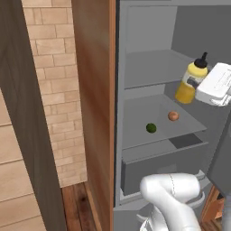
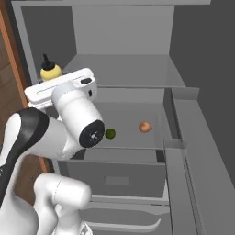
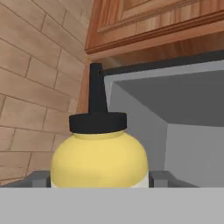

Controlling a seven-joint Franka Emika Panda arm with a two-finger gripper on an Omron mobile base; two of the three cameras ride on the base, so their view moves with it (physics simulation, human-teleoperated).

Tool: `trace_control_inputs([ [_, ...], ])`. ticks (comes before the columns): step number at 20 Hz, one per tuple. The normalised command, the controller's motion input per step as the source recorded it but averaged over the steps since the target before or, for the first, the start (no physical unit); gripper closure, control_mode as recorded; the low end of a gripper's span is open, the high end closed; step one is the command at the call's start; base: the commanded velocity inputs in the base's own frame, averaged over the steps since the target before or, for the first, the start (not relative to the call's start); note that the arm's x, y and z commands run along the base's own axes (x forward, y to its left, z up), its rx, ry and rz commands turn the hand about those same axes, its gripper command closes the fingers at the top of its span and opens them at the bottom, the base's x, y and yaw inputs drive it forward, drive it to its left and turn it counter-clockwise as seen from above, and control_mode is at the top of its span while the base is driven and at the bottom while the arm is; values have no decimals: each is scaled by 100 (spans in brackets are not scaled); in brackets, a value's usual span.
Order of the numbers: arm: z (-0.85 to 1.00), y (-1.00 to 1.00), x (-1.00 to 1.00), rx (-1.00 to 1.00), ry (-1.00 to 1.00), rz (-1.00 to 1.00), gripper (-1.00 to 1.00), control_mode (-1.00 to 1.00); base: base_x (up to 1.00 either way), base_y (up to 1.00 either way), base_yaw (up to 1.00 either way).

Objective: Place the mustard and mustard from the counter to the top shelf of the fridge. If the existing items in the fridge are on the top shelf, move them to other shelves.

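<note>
1. An open grey fridge (image 1: 149,27) is seen from the robot's base, with flat grey shelves inside and a wide grey drawer (image 1: 158,169) below them.
2. A squat yellow mustard bottle (image 1: 191,80) with a pointed black cap is held upright in the air at the fridge opening, in front of the top shelf (image 1: 153,67) and slightly above its level.
3. The tool (image 1: 195,84) is pinched on the mustard bottle from the side; in the hand view a dark finger (image 3: 159,178) is pressed against each side of the yellow body.
4. The bottle is not resting on any shelf.
5. On the shelf below (image 1: 153,122), a small dark green ball (image 1: 151,128) and a small orange-brown ball (image 1: 173,116) are seen lying apart from each other, the orange-brown one further right and deeper in.
6. A brown wooden panel (image 1: 92,103) is seen just left of the fridge, with a pale brick wall (image 1: 52,81) beyond it.
7. In the hand view, a wooden cabinet (image 3: 153,22) is visible above the fridge.
</note>
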Motion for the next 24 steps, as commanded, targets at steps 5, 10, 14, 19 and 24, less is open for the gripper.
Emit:
trace_control_inputs([
  [5, 18, -34, 98, 2, 5, -38, 100, -100, 0, 0, 0],
  [10, 14, -39, 100, 15, 6, -24, 100, -100, 0, 0, 0],
  [14, 0, -68, 100, 11, 14, -19, 100, -100, 0, 0, 0],
  [19, 0, -83, 100, 6, 17, -18, 100, -100, 0, 0, 0],
  [24, -9, -43, 100, 0, 2, -4, 100, -100, 0, 0, 0],
])
